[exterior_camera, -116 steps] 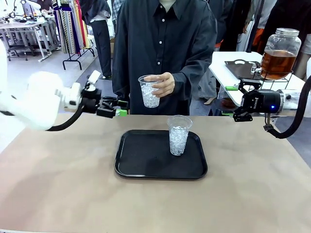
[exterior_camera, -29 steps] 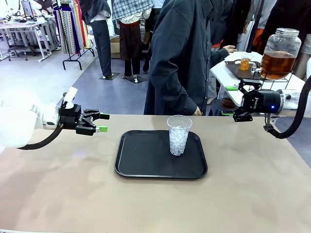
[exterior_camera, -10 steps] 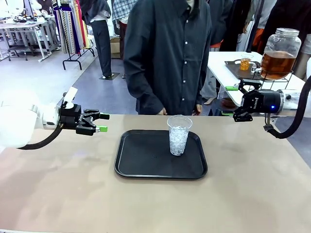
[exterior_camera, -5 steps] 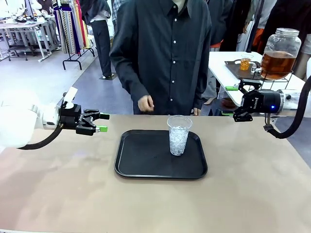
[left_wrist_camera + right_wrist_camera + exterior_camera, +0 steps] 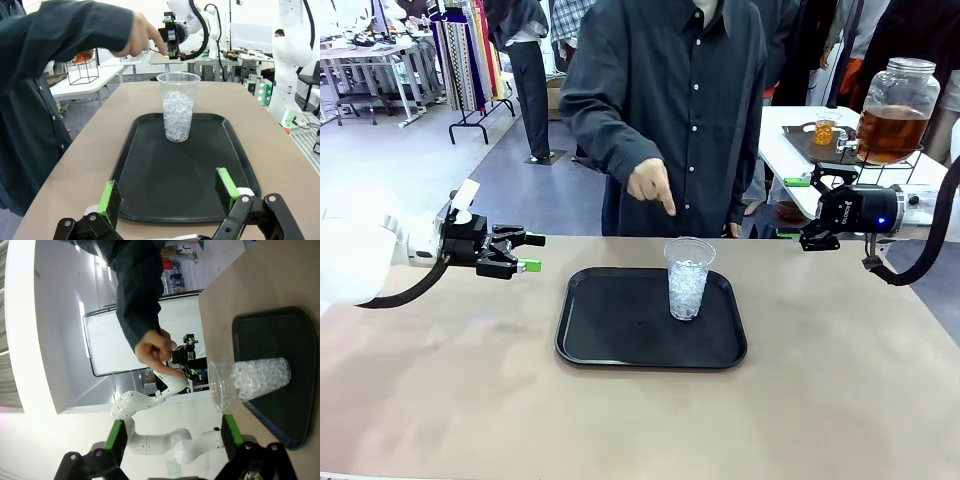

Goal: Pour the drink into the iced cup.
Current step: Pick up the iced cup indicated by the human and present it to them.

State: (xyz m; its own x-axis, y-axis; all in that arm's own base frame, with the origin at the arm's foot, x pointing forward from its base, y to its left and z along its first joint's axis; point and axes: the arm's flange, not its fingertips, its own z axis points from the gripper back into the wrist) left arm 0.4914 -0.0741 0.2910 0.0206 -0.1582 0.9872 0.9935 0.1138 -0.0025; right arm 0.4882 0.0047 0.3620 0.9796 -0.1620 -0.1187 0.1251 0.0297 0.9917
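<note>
The iced cup (image 5: 688, 278) is a clear plastic cup full of ice, standing upright at the far right of a black tray (image 5: 620, 345). The drink (image 5: 888, 132) is amber liquid in a big glass jar with a metal lid, on a side table at the back right. A person's hand (image 5: 651, 186) points a finger down just above and behind the cup. My left gripper (image 5: 525, 253) hovers open left of the tray, facing the cup (image 5: 177, 107) along the tray (image 5: 150, 200). My right gripper (image 5: 810, 210) hangs open right of the tray, aimed at the cup (image 5: 250, 380).
A small glass of amber liquid (image 5: 825, 131) sits on a dark tray on the side table (image 5: 790, 150) beside the jar's wire stand. The person stands at the far edge, right behind the cup. Bare tan tabletop (image 5: 640, 420) lies in front of the tray.
The person has turned to face the table and raised a hand from waist height to point down at the cup. My left arm has moved a little and come lower; my right arm has stayed still.
</note>
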